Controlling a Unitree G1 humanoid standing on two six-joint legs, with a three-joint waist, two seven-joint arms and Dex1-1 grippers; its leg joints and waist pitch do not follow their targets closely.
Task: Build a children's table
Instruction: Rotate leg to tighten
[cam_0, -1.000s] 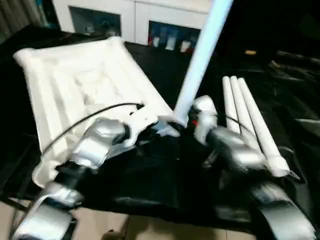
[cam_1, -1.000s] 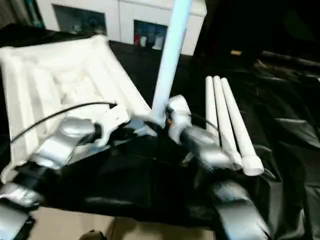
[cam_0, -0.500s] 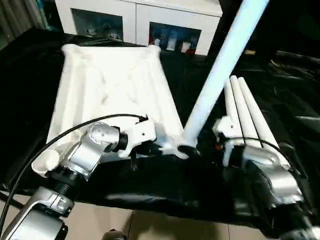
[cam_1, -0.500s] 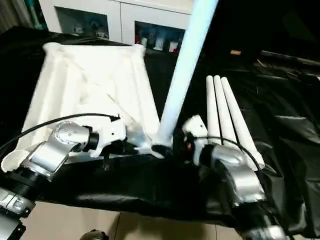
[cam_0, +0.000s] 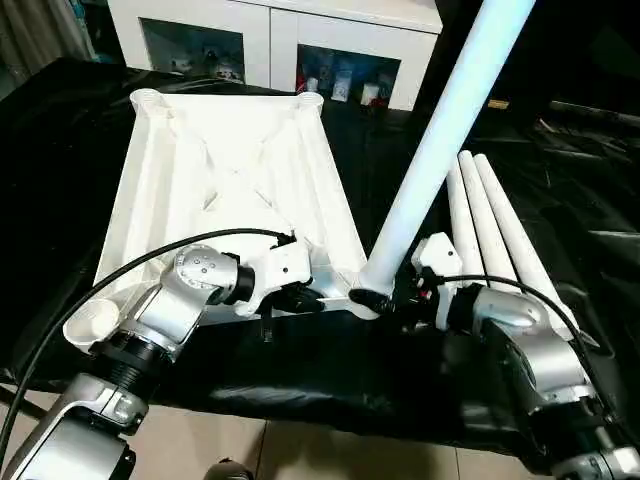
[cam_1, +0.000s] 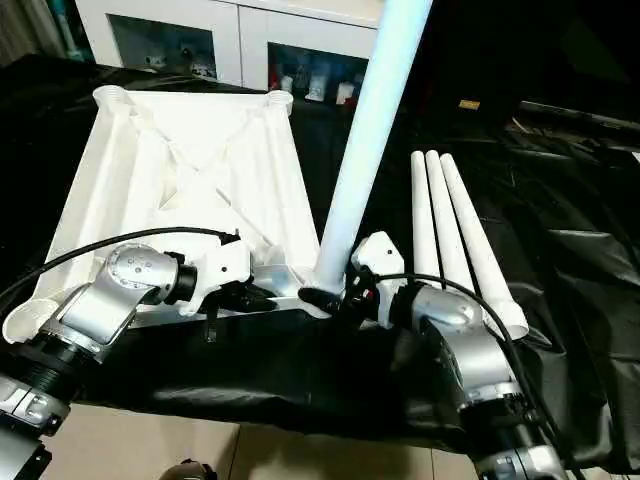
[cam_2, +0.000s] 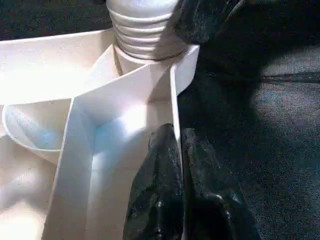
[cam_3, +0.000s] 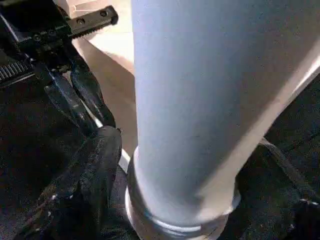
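The white table top (cam_0: 220, 190) lies ribbed side up on the black-draped work table (cam_0: 330, 370). One long white leg (cam_0: 440, 140) stands in its near right corner socket (cam_0: 365, 297), its threaded collar (cam_2: 145, 35) at the socket mouth. My left gripper (cam_0: 300, 298) is shut on the top's thin rim wall (cam_2: 175, 100) just beside that socket. My right gripper (cam_0: 400, 297) straddles the leg's base, open: one finger (cam_3: 85, 185) lies against the leg, the other stands off it. Three more legs (cam_0: 495, 230) lie side by side to the right.
A white cabinet with glass doors (cam_0: 300, 50) stands behind the work table. A black cable (cam_0: 120, 285) loops over my left forearm. The near left corner socket (cam_0: 90, 325) lies behind the table's front edge, with black cloth below.
The picture has steadied and shifted with the head. My right gripper, off to the leg's right half a second ago, has moved in around its base. The left gripper has stayed on the rim.
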